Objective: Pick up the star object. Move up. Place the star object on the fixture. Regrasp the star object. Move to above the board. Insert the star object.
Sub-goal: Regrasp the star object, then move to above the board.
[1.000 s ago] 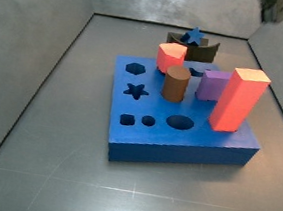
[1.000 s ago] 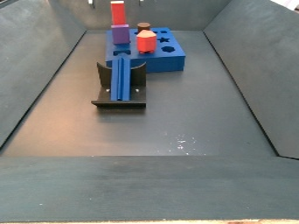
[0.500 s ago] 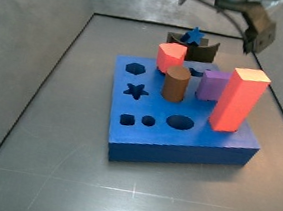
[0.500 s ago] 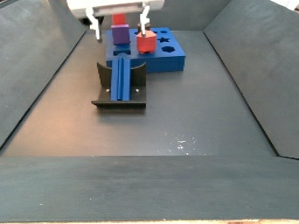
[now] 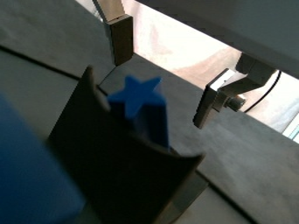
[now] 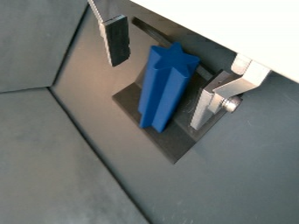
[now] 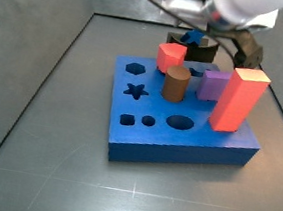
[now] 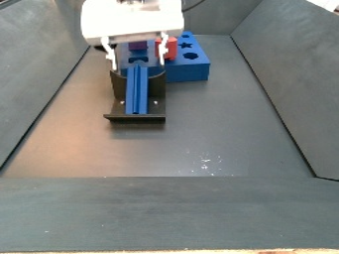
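while the end effector [image 6: 163, 63] hangs over the fixture [image 8: 135, 99], its two silver fingers [image 6: 117, 39] stand wide apart on either side of the star object [image 6: 165, 86] and touch nothing, with clear gaps showing in both wrist views. the star object [image 8: 138, 87] lies along the fixture, a long dark-blue bar resting on the base plate with its star-shaped end [image 5: 140, 91] leaning up against the upright part of the bracket. in a side view the end effector [image 8: 134, 52] sits low over the far end of the bar, near the board [image 8: 192, 62]. the board [image 7: 182, 124] lies just beside the fixture on the floor, carrying a tall red block [image 7: 239, 100], a purple block [image 7: 214, 85], a brown cylinder [image 7: 175, 83] and a pink-red peg [image 7: 171, 57]; its star-shaped hole [image 7: 136, 91] is empty.
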Tool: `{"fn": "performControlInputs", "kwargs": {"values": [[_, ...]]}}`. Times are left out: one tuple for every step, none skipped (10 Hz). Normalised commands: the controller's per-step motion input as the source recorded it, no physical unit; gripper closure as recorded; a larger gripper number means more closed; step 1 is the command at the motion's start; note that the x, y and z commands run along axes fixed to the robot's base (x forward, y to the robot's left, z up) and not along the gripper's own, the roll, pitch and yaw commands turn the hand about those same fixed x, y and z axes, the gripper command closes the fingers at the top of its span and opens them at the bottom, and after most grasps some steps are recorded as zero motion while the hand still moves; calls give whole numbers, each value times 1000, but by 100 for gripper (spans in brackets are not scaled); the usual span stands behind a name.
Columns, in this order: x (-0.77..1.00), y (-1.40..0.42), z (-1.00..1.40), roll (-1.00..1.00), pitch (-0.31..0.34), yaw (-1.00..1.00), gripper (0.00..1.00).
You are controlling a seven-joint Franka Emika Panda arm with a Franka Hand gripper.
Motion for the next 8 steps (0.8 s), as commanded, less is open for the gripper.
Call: {"fn": "performControlInputs", "kwargs": {"values": [[84,13,-663,79,-97,-18,0],[73,4,-473,77,-74,-31,0],[70,5,-329,77,-57,-35,0],[55,-2,-206,64,-34,-29,0],[0,0,0,0,0,0,100],[4,263,1000,-131,173,-203,100],[3,261,1000,-140,171,-196,100],[-6,250,1000,-149,174,-133,100]]}}
